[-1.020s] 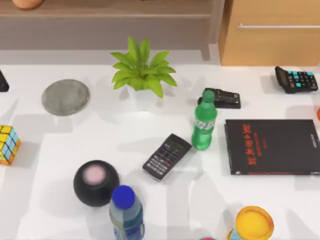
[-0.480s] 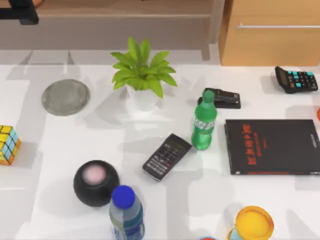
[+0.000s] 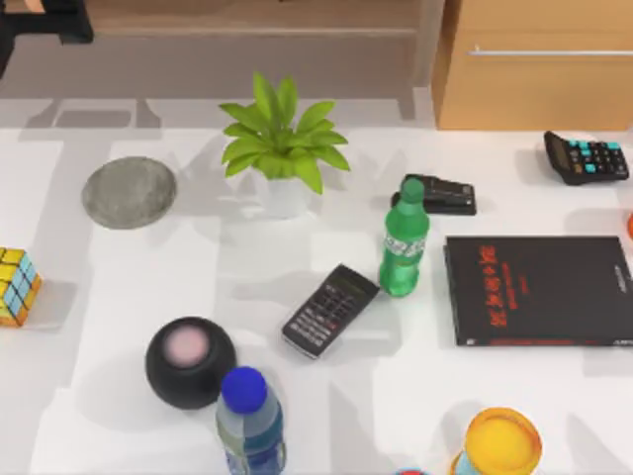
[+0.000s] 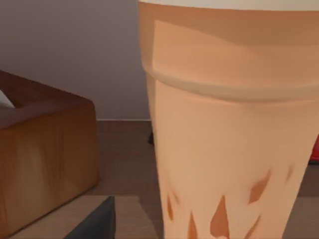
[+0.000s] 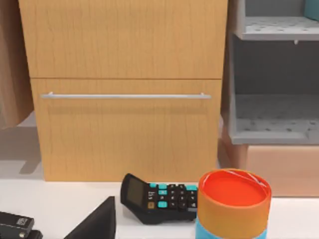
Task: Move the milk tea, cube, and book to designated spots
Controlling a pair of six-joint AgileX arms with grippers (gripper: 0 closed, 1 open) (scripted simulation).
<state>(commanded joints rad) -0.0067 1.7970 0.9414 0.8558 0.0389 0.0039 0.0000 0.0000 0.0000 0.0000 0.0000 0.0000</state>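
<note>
The left end effector (image 3: 45, 22) is at the far left, over the shelf beyond the counter (image 3: 148, 327); its wrist view has the milk tea (image 4: 227, 134) pressed close, standing on the shelf, though I cannot tell its clench. Best keep the cup upright and lift it level, clear of the wooden box (image 4: 45, 154) beside it. The cube (image 3: 18, 285) waits at the counter's left edge. The plant (image 3: 282, 139) and grey coaster (image 3: 130, 191) sit nearby.

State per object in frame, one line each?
milk tea: upright, close before the left wrist camera.
cube: resting at the table's left edge.
green bottle: upright, capped.
blue-capped bottle: upright, capped.
black book: flat, closed.
drawer: shut.
</note>
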